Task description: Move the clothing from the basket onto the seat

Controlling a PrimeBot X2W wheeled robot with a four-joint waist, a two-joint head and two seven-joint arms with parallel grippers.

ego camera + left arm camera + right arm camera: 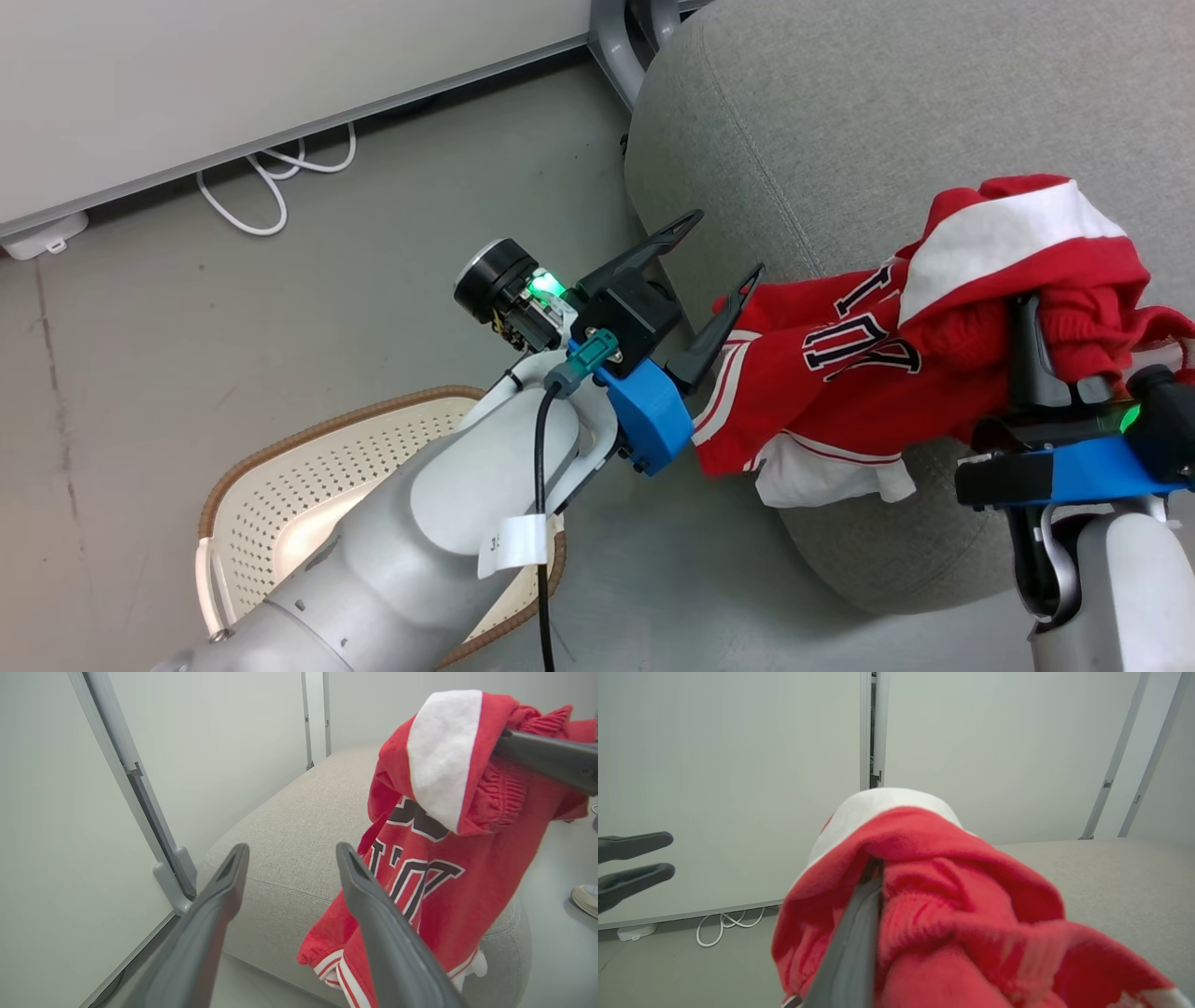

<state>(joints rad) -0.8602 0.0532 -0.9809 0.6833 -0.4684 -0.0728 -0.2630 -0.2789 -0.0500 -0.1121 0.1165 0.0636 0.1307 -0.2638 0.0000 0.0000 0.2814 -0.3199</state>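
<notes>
The red clothing [840, 373] with white trim and block lettering hangs bunched from my right gripper [1024, 313], which is shut on its upper folds. It dangles over the front corner of the light grey seat [794, 112], and its hem trails down the seat's side. My left gripper [730, 245] stands open just left of the clothing, holding nothing. The cream basket [308, 467] sits on the floor under my left forearm. In the left wrist view the clothing [444, 882] hangs beside the open left gripper [292, 849]. In the right wrist view the clothing [948, 896] covers the right gripper [873, 868].
A white cable [271, 187] loops on the grey floor by the pale wall panel. A grey metal frame leg [621, 37] stands at the seat's far left corner. A shoe [586, 898] shows on the floor past the seat.
</notes>
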